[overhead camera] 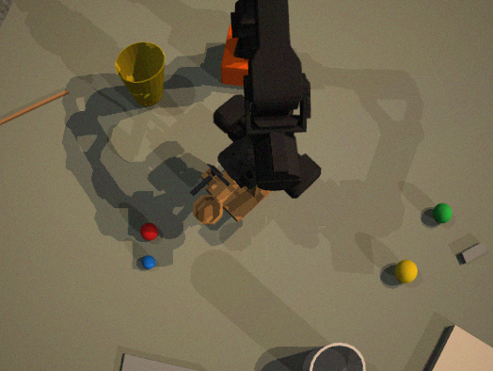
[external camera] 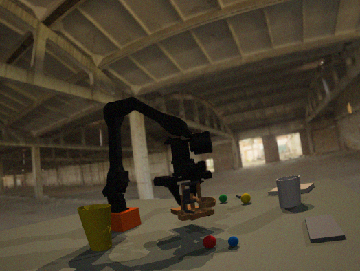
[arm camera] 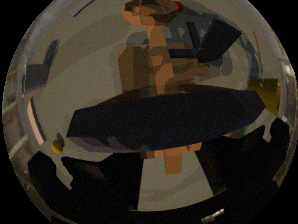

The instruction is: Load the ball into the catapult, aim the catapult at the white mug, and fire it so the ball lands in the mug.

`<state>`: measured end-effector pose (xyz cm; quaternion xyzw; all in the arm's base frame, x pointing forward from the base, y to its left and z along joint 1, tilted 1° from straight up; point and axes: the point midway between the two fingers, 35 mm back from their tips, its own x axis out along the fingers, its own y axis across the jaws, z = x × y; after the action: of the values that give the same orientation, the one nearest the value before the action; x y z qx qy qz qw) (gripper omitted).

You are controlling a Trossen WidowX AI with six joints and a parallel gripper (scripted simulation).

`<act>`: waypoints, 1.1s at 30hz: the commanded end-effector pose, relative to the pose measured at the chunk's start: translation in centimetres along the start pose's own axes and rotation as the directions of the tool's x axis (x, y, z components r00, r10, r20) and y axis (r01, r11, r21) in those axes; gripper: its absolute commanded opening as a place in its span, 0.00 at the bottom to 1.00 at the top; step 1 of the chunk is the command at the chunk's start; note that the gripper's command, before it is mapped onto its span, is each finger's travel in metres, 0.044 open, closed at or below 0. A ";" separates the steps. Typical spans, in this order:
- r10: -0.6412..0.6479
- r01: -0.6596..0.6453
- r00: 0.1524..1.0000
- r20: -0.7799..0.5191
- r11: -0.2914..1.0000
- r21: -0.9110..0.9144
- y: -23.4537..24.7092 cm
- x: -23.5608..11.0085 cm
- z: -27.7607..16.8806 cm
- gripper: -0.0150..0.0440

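Observation:
My gripper [overhead camera: 256, 185] [external camera: 187, 195] [arm camera: 165, 134] is shut on the wooden catapult [overhead camera: 245, 202] [external camera: 196, 214] [arm camera: 131, 70]. The catapult hangs above the table, its shadow apart below it. Its round cup [overhead camera: 207, 210] [external camera: 207, 201] [arm camera: 150, 11] looks empty and sticks out to the lower left in the top view. A red ball [overhead camera: 149, 232] [external camera: 209, 242] and a blue ball [overhead camera: 149, 262] [external camera: 233, 241] lie near that side. A yellow ball [overhead camera: 405, 271] [external camera: 245, 198] and a green ball [overhead camera: 442, 213] [external camera: 223, 198] lie farther right. The white mug [overhead camera: 338, 359] [external camera: 288, 192] stands upright. The grip itself is partly hidden.
A yellow-green cup [overhead camera: 152, 91] [external camera: 97, 227] stands near the orange base block [overhead camera: 233, 76] [external camera: 127, 219]. A grey slab [overhead camera: 155, 364] [external camera: 324, 228] and a pale slab [overhead camera: 466, 350] [external camera: 307, 187] lie around the mug. A small grey block [overhead camera: 472, 252] and a thin stick [overhead camera: 38, 105] lie at opposite sides.

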<state>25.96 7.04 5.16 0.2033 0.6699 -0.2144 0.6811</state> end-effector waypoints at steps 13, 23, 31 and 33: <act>0.014 -0.014 1.000 0.003 0.945 0.328 6.4 -0.3 -3.4 0.25; 0.014 -0.014 1.000 0.003 0.945 0.328 6.5 0.6 -3.3 0.25; 0.014 -0.014 1.000 0.003 0.944 0.328 6.6 1.9 -3.3 0.25; 0.014 -0.014 1.000 0.003 0.944 0.328 6.6 2.3 -3.3 0.25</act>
<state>26.87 14.28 3.23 0.3160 0.6257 -0.3173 0.6387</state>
